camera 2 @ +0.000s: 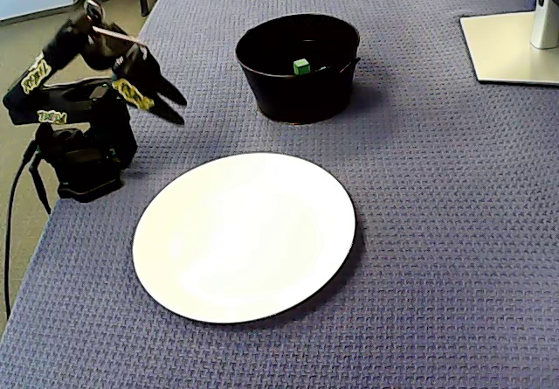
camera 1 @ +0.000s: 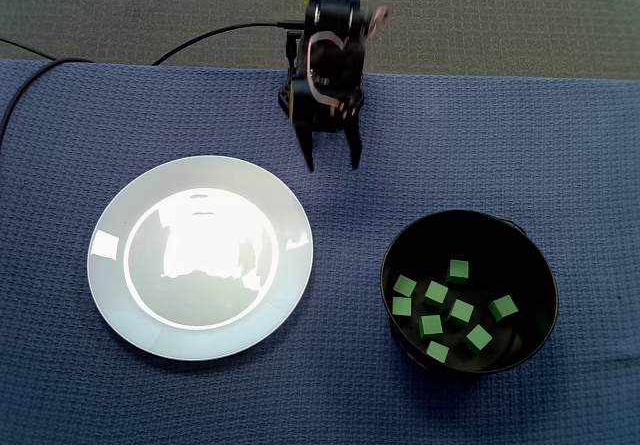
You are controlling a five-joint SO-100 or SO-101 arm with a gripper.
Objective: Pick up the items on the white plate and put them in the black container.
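The white plate (camera 1: 200, 257) lies bare on the blue cloth, with nothing on it in both fixed views (camera 2: 244, 232). The black container (camera 1: 392, 295) stands to its right and holds several green cubes (camera 1: 460, 311). In the lower-angle fixed view only one green cube (camera 2: 301, 65) shows over the container's wall (camera 2: 297, 92). My gripper (camera 1: 331, 165) hangs folded back near the arm base, beyond the plate's far edge, fingers apart and empty. In that same fixed view the gripper (camera 2: 179, 112) sits left of the plate, well away from both plate and container.
The arm base (camera 2: 83, 157) stands at the cloth's left edge, where the table ends. A black cable (camera 1: 220, 33) runs off behind the arm. A white monitor stand base (camera 2: 511, 48) occupies the far right corner.
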